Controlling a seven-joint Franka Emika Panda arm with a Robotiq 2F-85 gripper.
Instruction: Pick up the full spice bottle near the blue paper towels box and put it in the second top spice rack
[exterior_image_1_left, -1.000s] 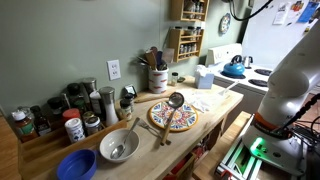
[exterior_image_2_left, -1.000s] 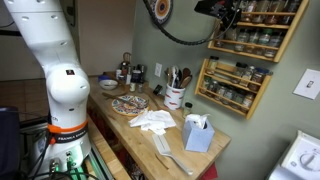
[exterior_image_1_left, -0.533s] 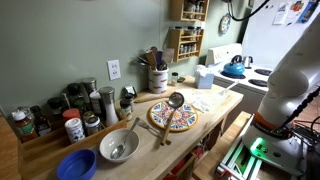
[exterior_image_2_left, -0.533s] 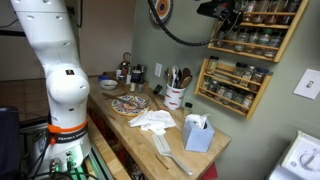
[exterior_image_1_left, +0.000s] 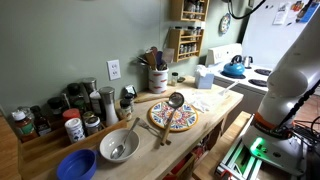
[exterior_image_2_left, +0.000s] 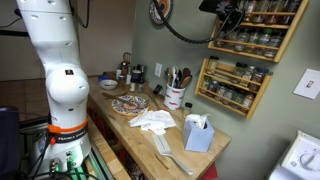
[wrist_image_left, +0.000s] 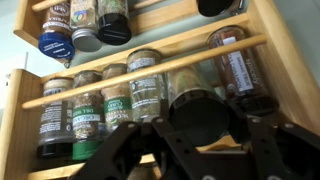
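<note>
My gripper (wrist_image_left: 197, 128) is shut on a dark spice bottle (wrist_image_left: 193, 105), seen end-on between the black fingers. It holds the bottle at a tier of the wooden spice rack (wrist_image_left: 290, 70), in a gap between the lined-up jars. In an exterior view the gripper (exterior_image_2_left: 229, 11) is high up against the upper rack (exterior_image_2_left: 293, 35). The blue paper towels box (exterior_image_2_left: 197, 135) stands on the counter below and also shows in an exterior view (exterior_image_1_left: 204, 77).
A lower rack (exterior_image_2_left: 232, 90) hangs under the upper one. A utensil crock (exterior_image_2_left: 175, 97), a patterned plate (exterior_image_1_left: 173, 118), a white cloth (exterior_image_2_left: 152, 121), bowls (exterior_image_1_left: 118, 146) and jars (exterior_image_1_left: 73, 128) sit on the counter. A blue kettle (exterior_image_1_left: 233, 69) stands on the stove.
The gripper with the bottle has shifted slightly further along the upper rack. Nothing else has moved.
</note>
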